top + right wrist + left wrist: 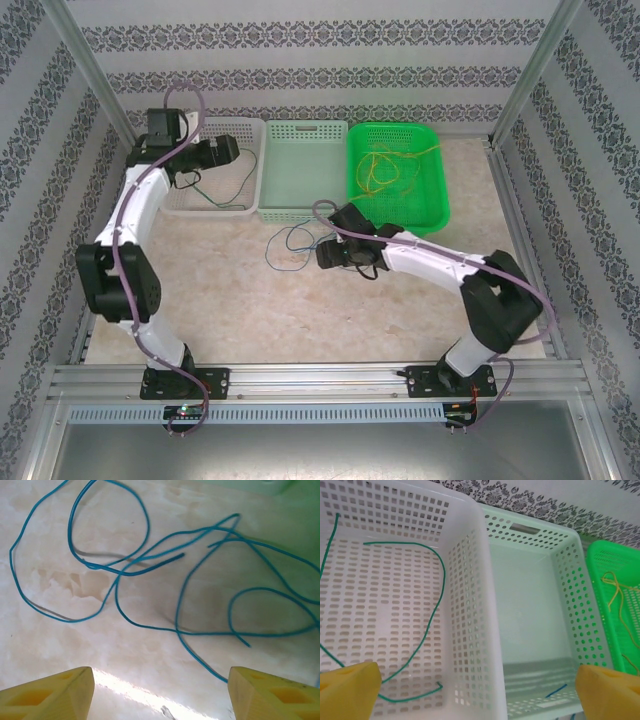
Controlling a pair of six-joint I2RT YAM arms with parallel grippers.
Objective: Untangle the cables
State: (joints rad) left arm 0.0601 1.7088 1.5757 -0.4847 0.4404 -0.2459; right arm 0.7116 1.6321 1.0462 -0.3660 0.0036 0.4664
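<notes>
Beige marbled tabletop (pixel 250 300) beneath everything, with three tubs in a row along its far edge: white perforated plastic basket (pixel 240 122) toward the far left corner, pale mint perforated basket (pixel 305 175) in the middle, bright green perforated basket (pixel 437 190) toward the far right. White-shelled left arm (pixel 135 210) reaching up to the far left; right arm (pixel 430 262) stretched leftward across the middle of the tabletop. Left gripper (pixel 222 150) above the white basket, yellow fingertips (pixel 350 692) spread wide, nothing between them. Right gripper (pixel 325 255) low over the tabletop just in front of the mint basket, likewise spread wide and grasping nothing. Directly ahead of it, thin curly blue wire (pixel 125 572) on the bare tabletop, apart from the other colours but crossing over itself in several loose loops. Dark green wire (pixel 441 580) alone on the floor of the white basket, in loose curves that cross. Thin yellow wires (pixel 385 170) heaped inside the green basket, looping over one another. By the look of it, partway through: green separated and binned, blue separated but not yet in a basket, yellow separated and binned too.
</notes>
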